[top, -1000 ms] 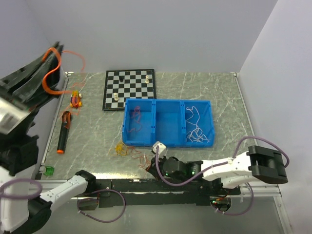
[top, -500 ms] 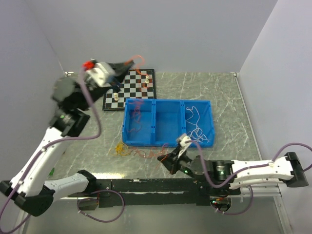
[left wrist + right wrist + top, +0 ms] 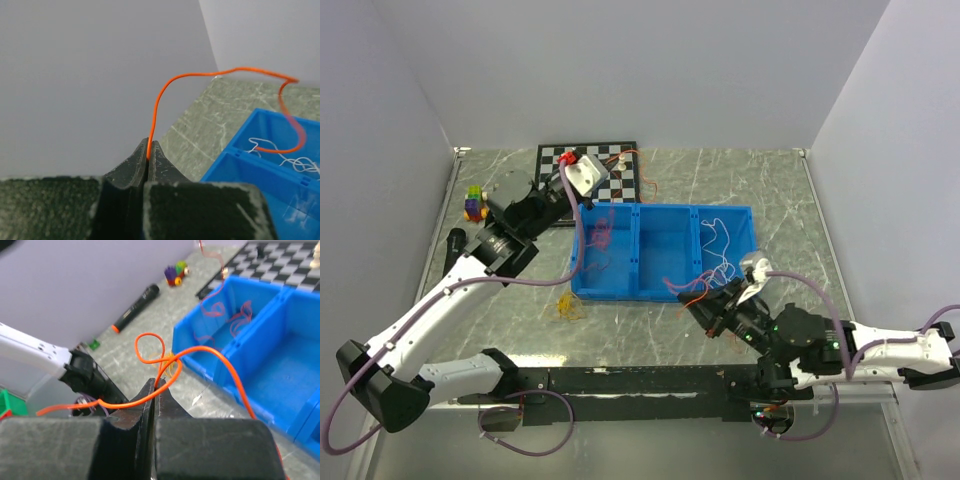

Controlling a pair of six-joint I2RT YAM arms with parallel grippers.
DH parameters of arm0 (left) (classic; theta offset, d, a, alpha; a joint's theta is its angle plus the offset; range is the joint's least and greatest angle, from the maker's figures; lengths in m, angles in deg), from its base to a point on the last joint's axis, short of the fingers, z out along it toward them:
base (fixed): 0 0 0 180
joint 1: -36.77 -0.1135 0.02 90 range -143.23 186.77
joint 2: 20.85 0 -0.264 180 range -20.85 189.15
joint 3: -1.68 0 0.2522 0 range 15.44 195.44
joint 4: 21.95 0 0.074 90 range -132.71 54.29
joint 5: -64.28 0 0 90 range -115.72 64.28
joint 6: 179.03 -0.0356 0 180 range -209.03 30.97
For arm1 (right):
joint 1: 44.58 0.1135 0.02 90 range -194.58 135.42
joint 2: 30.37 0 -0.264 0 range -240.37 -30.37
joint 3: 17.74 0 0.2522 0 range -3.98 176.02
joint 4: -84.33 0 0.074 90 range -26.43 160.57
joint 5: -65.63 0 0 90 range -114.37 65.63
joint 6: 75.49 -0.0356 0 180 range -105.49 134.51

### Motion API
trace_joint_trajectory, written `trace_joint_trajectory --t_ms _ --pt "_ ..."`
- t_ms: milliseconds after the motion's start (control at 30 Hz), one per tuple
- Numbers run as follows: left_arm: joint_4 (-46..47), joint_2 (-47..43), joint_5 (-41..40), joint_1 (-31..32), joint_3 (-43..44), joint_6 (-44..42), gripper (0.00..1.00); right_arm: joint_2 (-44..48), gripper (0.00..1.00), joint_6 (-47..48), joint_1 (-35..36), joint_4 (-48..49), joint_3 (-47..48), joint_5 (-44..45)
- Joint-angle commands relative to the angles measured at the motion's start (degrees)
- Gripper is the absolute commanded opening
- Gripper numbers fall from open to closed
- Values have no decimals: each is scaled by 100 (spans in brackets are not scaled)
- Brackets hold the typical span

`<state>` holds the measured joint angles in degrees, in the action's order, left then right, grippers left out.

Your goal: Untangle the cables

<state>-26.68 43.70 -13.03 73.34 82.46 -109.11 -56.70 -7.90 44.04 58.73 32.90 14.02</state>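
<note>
My left gripper (image 3: pixel 610 165) is shut on a thin orange cable (image 3: pixel 200 75) and holds it above the back left of the blue bin (image 3: pixel 665 290). The cable arcs away over the bin. My right gripper (image 3: pixel 692 303) is shut on an orange cable (image 3: pixel 210 352) that loops just past its tips, in front of the bin. Red cables (image 3: pixel 600 235) lie in the bin's left compartment and white cables (image 3: pixel 720 255) in its right one. A small yellow cable clump (image 3: pixel 568 305) lies on the table in front of the bin's left corner.
A chessboard (image 3: pixel 555 190) with a few pieces lies behind the bin. A black marker with an orange tip (image 3: pixel 135 310) and a small coloured toy (image 3: pixel 474 203) sit at the left. Walls close in the left, back and right.
My left arm has swung down from high at the left to over the bin's back left. My right gripper has moved right along the bin's front, carrying the orange cable.
</note>
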Motion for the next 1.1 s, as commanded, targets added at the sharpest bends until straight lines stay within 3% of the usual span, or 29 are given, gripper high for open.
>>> trace_joint_trajectory --t_ms 0,300,500,633,800,967,1067 --pt "485 74 -337 25 30 -278 1 -74 0 439 50 -319 547 177" --pt "564 312 -547 25 -286 -111 1 -372 0 993 59 32 1092 572" --pt "248 575 -1564 7 -549 197 1 -1022 0 1810 50 753 1707 529" --pt "-892 1085 -2481 7 -129 662 1 -1603 0 2153 50 656 2410 836" --pt "-1166 945 -2437 69 -515 523 1 -1876 0 2557 59 981 2832 846" --pt "-2774 1463 -2509 8 21 891 1 -2192 0 3145 41 1640 3113 889" --pt "-2785 1332 -2236 16 -171 970 2 -2482 0 3445 42 1877 3333 942"
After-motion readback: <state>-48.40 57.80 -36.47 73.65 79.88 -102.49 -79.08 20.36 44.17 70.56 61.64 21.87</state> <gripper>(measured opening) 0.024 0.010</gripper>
